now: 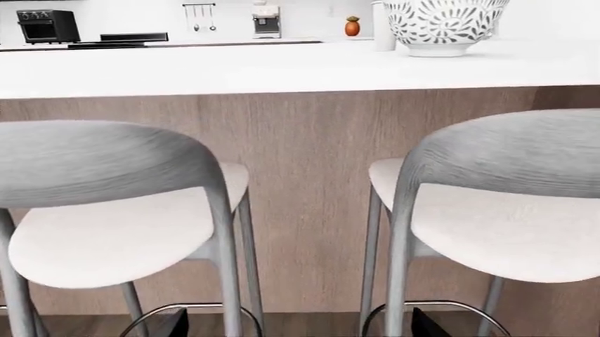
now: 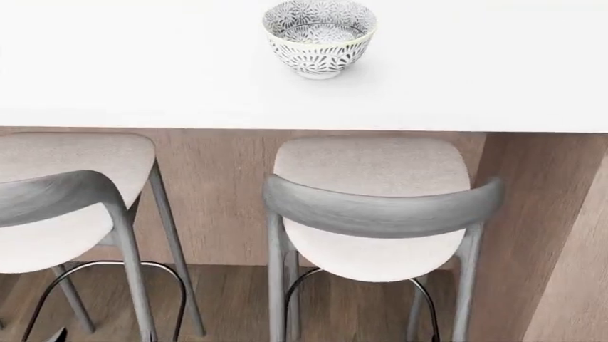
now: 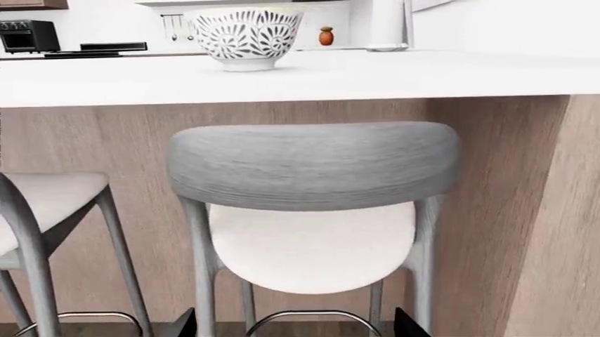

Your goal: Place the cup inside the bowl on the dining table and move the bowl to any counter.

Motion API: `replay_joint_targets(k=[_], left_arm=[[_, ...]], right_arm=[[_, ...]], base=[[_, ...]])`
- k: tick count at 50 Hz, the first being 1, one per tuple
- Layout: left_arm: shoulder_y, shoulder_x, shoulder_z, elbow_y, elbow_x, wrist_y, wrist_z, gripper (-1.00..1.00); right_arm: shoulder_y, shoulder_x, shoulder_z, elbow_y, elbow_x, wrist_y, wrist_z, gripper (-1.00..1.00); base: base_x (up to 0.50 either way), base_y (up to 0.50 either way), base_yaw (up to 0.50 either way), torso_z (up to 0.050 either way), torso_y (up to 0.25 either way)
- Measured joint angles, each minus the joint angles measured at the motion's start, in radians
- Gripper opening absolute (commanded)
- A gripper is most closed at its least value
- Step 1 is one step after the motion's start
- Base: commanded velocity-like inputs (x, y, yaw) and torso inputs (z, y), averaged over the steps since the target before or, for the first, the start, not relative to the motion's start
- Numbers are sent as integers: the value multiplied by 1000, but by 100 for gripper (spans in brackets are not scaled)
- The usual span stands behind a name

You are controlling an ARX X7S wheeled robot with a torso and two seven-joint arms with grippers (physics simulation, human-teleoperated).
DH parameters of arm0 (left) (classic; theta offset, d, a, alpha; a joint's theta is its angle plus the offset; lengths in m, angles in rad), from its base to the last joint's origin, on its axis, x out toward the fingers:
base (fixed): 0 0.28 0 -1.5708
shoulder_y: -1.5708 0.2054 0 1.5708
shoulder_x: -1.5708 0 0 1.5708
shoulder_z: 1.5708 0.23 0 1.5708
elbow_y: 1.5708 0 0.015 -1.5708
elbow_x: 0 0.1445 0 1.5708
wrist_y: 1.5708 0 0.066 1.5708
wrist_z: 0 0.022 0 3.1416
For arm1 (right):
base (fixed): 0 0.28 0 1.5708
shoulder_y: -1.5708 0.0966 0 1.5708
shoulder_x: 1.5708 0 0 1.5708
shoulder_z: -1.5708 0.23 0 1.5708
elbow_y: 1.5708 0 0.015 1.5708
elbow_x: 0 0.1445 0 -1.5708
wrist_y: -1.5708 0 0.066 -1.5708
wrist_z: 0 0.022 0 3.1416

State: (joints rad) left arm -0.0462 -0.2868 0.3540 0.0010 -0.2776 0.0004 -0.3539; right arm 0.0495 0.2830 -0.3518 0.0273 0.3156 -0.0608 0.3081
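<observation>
So, the bowl (image 2: 320, 37) sits upright on the dining table (image 2: 142, 78), back from the near edge, its leaf-patterned inside showing nothing in it from the head view. Two grey-backed bar stools are tucked against the wood-panel base: one stool (image 2: 375, 206) almost directly below the bowl, the other stool (image 2: 67, 206) off to the left. From the left wrist view the bowl (image 1: 440, 24) stands on the white tabletop (image 1: 235, 70), and just beside it a plain white upright shape (image 1: 383, 25) shows, possibly the cup, though I cannot tell for certain. Over on the far counter (image 1: 159, 43) sit a dark toaster oven (image 1: 47, 25) and a small orange jar (image 1: 352, 27). Both arms hang low in front of the stools: the left gripper (image 1: 295, 326) and the right gripper (image 3: 295, 324) each show only two dark fingertips, set well apart, jaws spread and holding nothing.
</observation>
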Motion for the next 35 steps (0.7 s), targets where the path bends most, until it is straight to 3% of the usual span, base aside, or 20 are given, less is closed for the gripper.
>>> replay_joint_targets(k=[24, 35], left_arm=[[5, -1, -14, 10, -18, 19, -16, 100], [15, -8, -14, 19, 6, 62, -27, 100]], right_arm=[[0, 6, -16, -2, -12, -10, 4, 100], [1, 8, -21, -3, -13, -13, 6, 100]], base=[[0, 0, 0, 0, 0], [0, 0, 0, 47, 0]])
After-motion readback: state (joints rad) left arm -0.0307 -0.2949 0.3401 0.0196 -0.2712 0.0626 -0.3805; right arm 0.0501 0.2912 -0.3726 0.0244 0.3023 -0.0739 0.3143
